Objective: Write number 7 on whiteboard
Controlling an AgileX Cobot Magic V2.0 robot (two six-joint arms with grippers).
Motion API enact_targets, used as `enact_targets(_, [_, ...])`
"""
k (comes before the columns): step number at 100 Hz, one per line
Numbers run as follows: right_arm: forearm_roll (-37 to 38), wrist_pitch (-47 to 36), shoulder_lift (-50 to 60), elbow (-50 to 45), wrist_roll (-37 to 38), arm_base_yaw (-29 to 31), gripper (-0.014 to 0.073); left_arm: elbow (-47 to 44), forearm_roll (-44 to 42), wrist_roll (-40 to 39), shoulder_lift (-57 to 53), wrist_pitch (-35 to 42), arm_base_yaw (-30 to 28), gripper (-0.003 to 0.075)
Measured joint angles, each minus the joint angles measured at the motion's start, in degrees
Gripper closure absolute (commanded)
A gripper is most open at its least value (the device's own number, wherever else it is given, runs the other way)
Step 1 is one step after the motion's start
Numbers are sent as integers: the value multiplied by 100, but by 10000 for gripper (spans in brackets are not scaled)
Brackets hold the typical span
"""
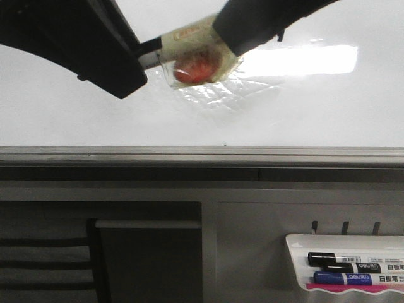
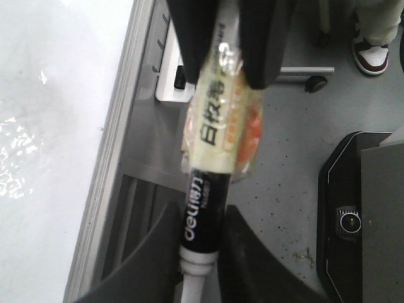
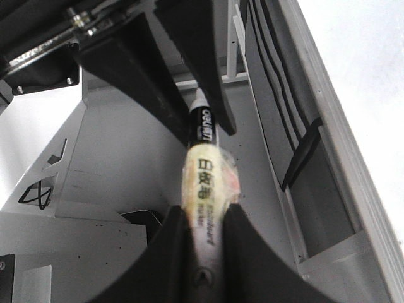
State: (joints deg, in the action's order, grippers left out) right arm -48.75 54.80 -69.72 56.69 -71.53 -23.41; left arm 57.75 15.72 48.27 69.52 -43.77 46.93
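A tape-wrapped black marker [image 1: 189,47] is being pinched at opposite ends by the left gripper [image 2: 201,262] and right gripper [image 3: 205,246], both closed on its barrel, above the glossy white whiteboard [image 1: 76,120], near its wrinkled shiny patch [image 1: 214,91].

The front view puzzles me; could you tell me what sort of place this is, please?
Probably a lab or classroom-style workspace: a large whiteboard with a grey edge rail, a tray of spare markers below it, and both claws closed on one marker.
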Motion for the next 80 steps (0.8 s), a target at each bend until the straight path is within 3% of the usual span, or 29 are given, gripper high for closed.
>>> enact_targets(9, [23, -43, 0, 11, 10, 0, 656, 0, -14, -78, 0, 42, 0, 418])
enact_targets(19, [238, -147, 12, 88, 170, 0, 650, 0, -234, -310, -133, 52, 0, 331])
enact_targets(56, [2114, -372, 144, 826, 2520, 0, 637, 11, -424, -1455, -1188, -67, -1077, 332])
enact_targets(80, [3081, -505, 152, 1022, 4627, 0, 637, -203, -424, -2052, -1676, -425, -2046, 332])
